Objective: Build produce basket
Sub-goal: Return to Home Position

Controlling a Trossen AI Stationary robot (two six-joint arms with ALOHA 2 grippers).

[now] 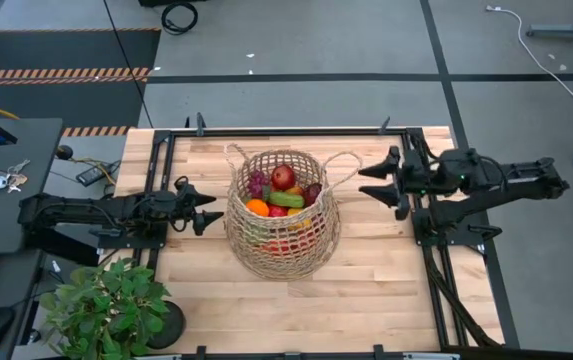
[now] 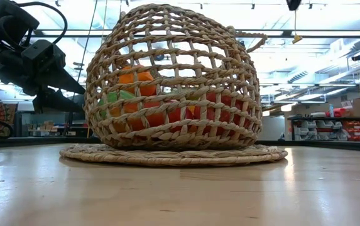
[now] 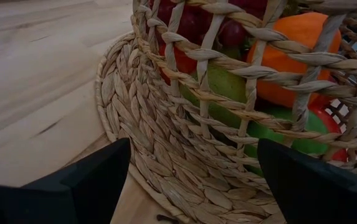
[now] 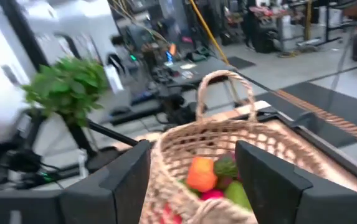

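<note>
One basket (image 1: 284, 255), full of produce (image 1: 257, 207) (a red apple (image 1: 283, 178) topmost), stands central on the table (image 1: 386, 290). We see the left gripper (image 1: 213, 212) low by its base, the right gripper (image 1: 366, 182) near a handle (image 1: 344, 160), the left spread wide, the right about half open, both empty.

High view is bright and even, overhead light, no hard shadows; the basket (image 1: 284, 215) leaves only a faint soft shadow on the worktop (image 1: 386, 290). Low view is backlit: ceiling strips and the bright room behind are blown out, the left hand (image 2: 83, 102) is nearly a silhouette, and there's a pale sheen on the worktop with the nearest part soft. Left wrist view is evenly lit, the weave is crisp, and its own fingers (image 3: 85, 180) are dark and out of focus. Right wrist view is blurred all over, potted plant (image 4: 66, 87) and background smeared, one side washed out white.
</note>
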